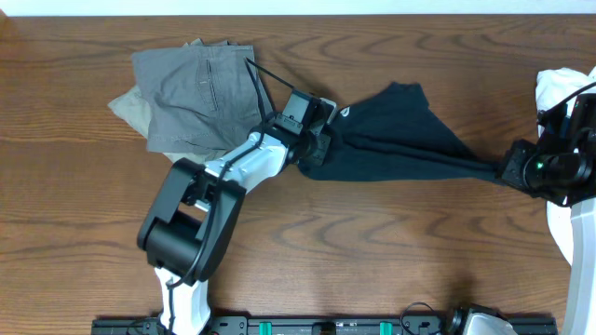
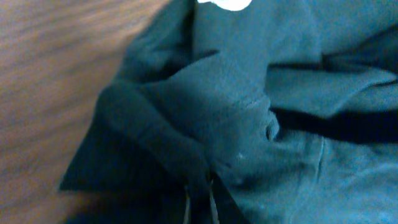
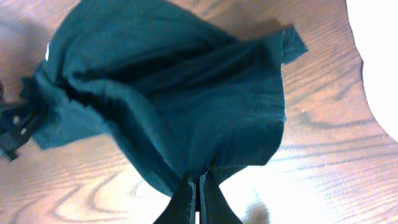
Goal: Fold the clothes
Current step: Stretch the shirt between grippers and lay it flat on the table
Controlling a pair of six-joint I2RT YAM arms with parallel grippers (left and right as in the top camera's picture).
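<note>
Nearest, the bare wooden table (image 1: 372, 270) is seen, with only the arms' bases at its near edge. In the middle of it, somewhat to the right, the black T-shirt (image 1: 400, 140) is stretched as a loose, bunched band between the two grippers. Its left end is pinched by the left gripper (image 1: 319, 141), whose fingers are pressed together on a thin fold. Its right end, gathered to a narrow rope, is pinched by the right gripper (image 1: 503, 170), likewise closed on the cloth.

The fabric is judged thin, soft and light. It can be expected to sag, crease and slide on the smooth wood (no shape will be kept by it unaided). It is therefore best taken at hems, shoulder seams or corners rather than at gathered folds, by which the outline is hidden.

Farther off, the grey-green trousers (image 1: 200, 84) are laid at the far left, near the left gripper, with a beige cloth (image 1: 126, 104) under them. A sleeve spread leftward could be caught on them. A white cloth (image 1: 559, 88) is found at the far right edge, near the right arm.
</note>
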